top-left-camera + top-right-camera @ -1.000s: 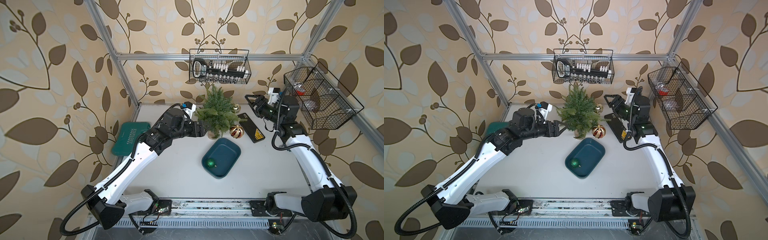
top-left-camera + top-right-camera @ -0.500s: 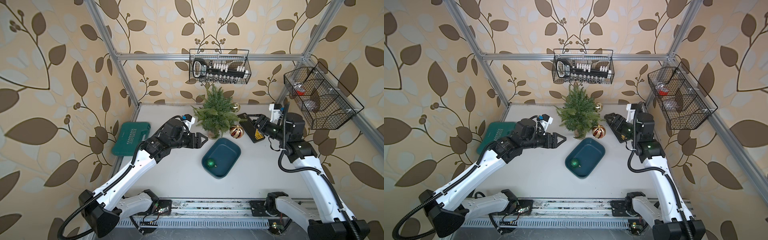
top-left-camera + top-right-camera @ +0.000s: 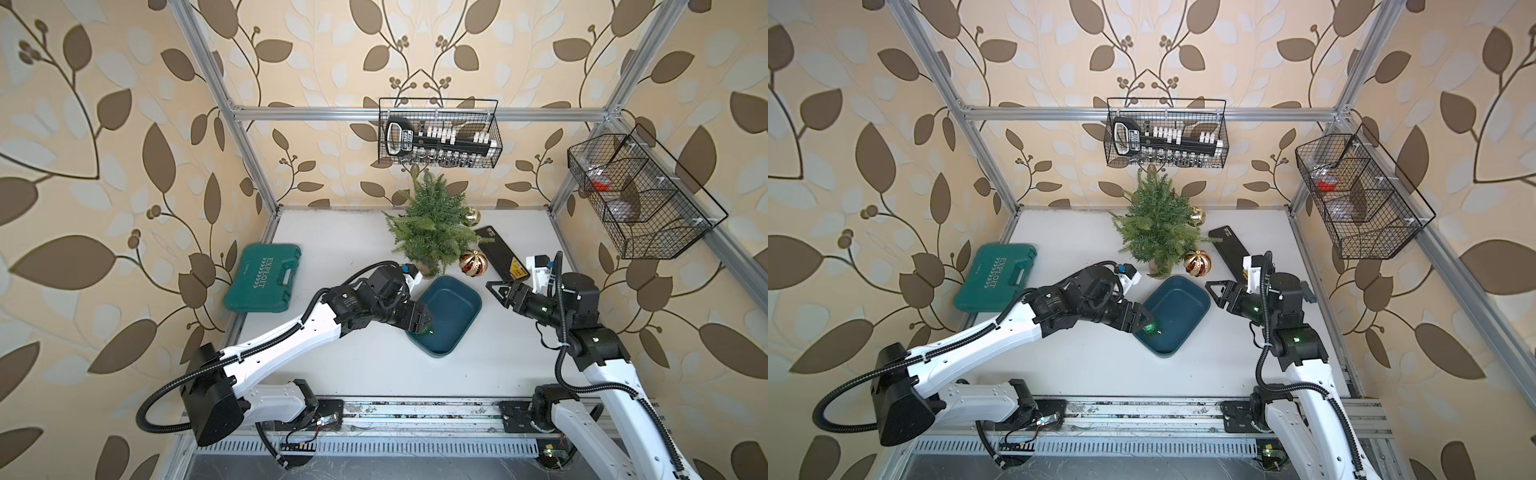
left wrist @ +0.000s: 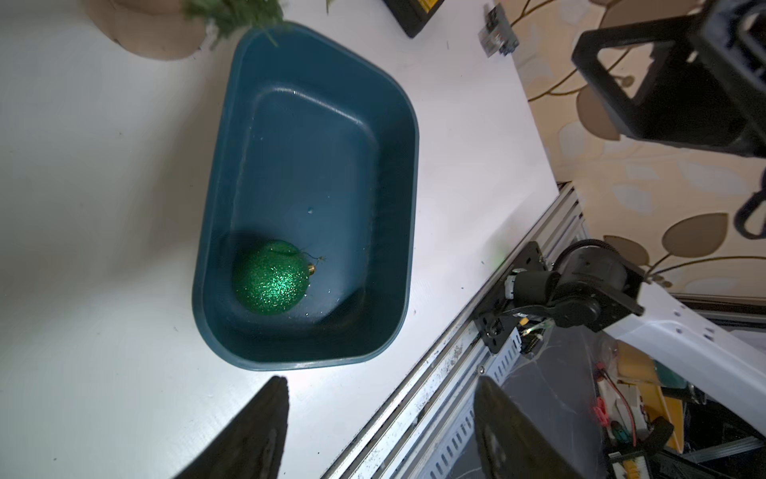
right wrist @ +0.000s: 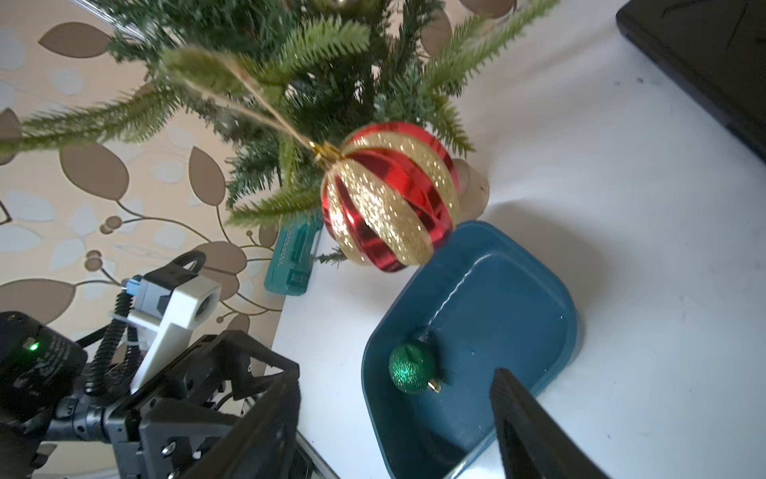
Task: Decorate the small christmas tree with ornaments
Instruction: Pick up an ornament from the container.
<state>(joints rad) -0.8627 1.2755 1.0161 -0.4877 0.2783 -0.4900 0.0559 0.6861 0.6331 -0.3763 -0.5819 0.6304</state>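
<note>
The miniature green fir tree with a beige wrapped base (image 3: 432,232) stands upright at the upper centre of both top views, on the white tabletop (image 3: 332,365). A small shiny gold ball (image 3: 471,216) shows at the tree's upper right edge; whether it hangs on a branch cannot be told. The larger red-and-gold ribbed ball (image 5: 389,197) hangs by a string from a low branch at the tree's lower right. The glittery green ball (image 4: 271,275) lies inside the dark teal rectangular plastic tray (image 4: 331,166), at the tray's lower left end in the top views, just below the tree. The left gripper (image 3: 1148,322) is positioned over that end, above the green ball. Its fingers (image 4: 265,427) stand apart and hold nothing. The right gripper (image 3: 496,293) hovers just right of the tray, jaws likewise apart and empty.
</note>
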